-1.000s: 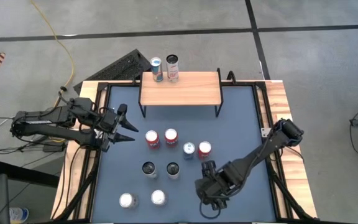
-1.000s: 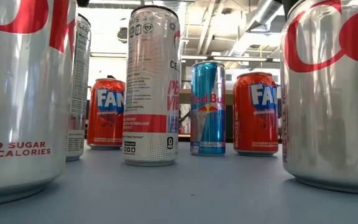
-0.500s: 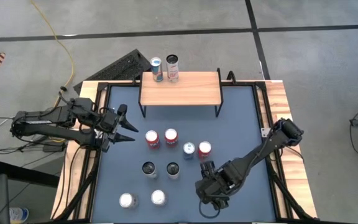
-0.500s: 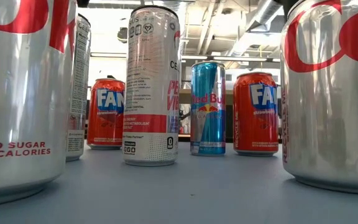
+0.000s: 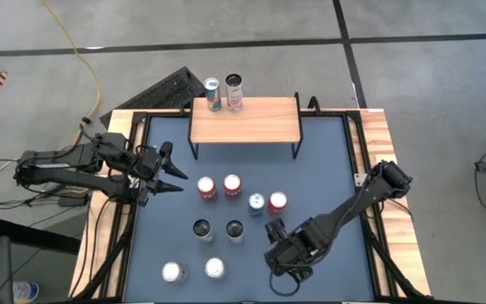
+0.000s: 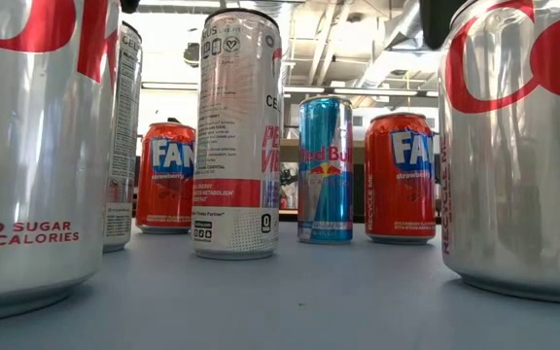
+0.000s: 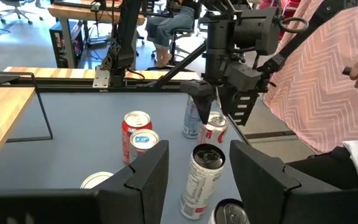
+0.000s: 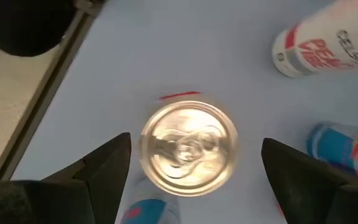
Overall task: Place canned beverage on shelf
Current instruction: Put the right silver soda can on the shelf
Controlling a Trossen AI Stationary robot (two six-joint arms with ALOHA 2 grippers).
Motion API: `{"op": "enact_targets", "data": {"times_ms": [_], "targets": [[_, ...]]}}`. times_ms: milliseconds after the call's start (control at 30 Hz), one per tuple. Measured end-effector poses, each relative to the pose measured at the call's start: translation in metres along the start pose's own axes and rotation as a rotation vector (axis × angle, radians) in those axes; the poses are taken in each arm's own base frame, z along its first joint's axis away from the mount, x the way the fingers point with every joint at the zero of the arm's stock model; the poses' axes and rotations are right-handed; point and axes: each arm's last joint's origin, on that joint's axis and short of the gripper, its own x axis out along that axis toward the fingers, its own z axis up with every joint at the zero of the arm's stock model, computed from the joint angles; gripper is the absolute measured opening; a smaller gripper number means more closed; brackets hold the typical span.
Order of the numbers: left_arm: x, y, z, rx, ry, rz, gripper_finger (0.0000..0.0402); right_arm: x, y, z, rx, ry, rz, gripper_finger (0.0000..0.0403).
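Note:
The shelf [image 5: 243,120], a wooden top on thin black legs, stands at the table's far edge with two cans [image 5: 224,93] upright on its far left corner. Several cans stand on the blue table top. My right gripper [image 8: 196,140] hangs open, pointing steeply down, over a silver-topped can [image 8: 189,148], one finger on either side and above its rim. In the high view my right gripper [image 5: 282,262] hides this can. The low view shows it as the big silver can [image 6: 513,146] on the right. My left gripper [image 5: 171,171] waits open over the table's left side.
Close to the can under my right gripper stand a white slim can [image 8: 328,43] and a blue can [image 8: 347,149]. Two more silver cans [image 5: 194,269] stand toward the near left. The shelf top is bare on its middle and right. A person sits beyond the table's right side [image 7: 328,81].
My right gripper has rolled about the line it points along while staying over the silver can. A dark part of it now shows at the top of the low view. The cans and my left gripper have kept still.

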Motion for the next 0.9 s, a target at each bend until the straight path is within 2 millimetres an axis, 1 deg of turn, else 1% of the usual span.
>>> {"op": "enact_targets", "data": {"times_ms": [200,333,433,567,633,767,900], "targets": [[0.000,0.000,0.000,0.000,0.001,0.000,0.0161,0.000,0.000,0.001,-0.032,-0.006,0.004,0.0343],[0.000,0.000,-0.001,-0.002,0.006,0.001,0.0161,0.000,-0.003,0.001,-0.028,-0.008,0.001,0.0343],[0.000,0.000,-0.001,-0.002,0.006,0.001,0.0160,0.010,-0.008,0.002,-0.016,0.014,0.004,0.0343],[0.000,0.000,-0.001,-0.002,0.009,0.000,0.0160,0.030,-0.005,0.003,-0.018,0.058,0.031,0.0343],[0.000,0.000,-0.001,-0.003,0.009,0.001,0.0161,0.035,-0.005,0.003,-0.014,0.077,0.034,0.0343],[0.000,0.000,-0.001,-0.004,0.014,0.002,0.0161,0.031,-0.007,0.003,0.036,0.068,0.040,0.0339],[0.000,0.000,-0.001,-0.004,0.014,0.002,0.0161,0.030,-0.010,0.002,0.060,0.081,0.044,0.0323]]}}
